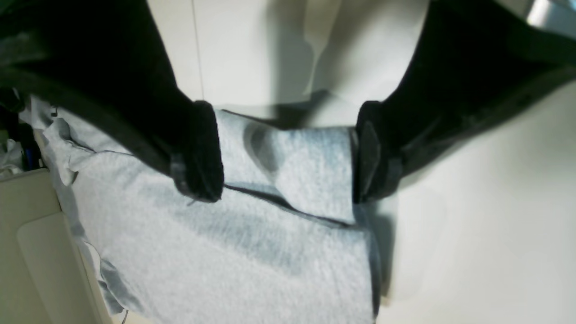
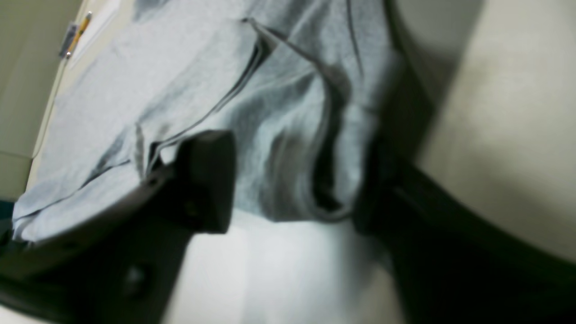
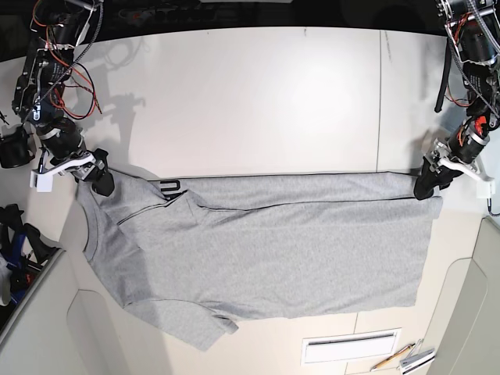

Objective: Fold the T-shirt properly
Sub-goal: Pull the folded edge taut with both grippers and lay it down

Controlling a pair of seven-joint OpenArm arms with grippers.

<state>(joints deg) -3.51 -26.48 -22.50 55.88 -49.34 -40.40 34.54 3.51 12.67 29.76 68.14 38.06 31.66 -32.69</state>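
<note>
While T-shirt [image 3: 266, 250] lies flat, claws [image 1: 288, 155] [image 2: 297, 180] gaping

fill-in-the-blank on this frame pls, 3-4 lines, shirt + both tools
1. The T-shirt lying on the table is heather ____ in colour.
2. In the base view, the left tool sits at the shirt's ____ end.
3. In its wrist view, the right tool has its fingers spread ____ over bunched fabric.
4. The shirt's one fully visible sleeve points toward the ____ edge of the base view.

Missing words: grey; right; open; bottom
</note>
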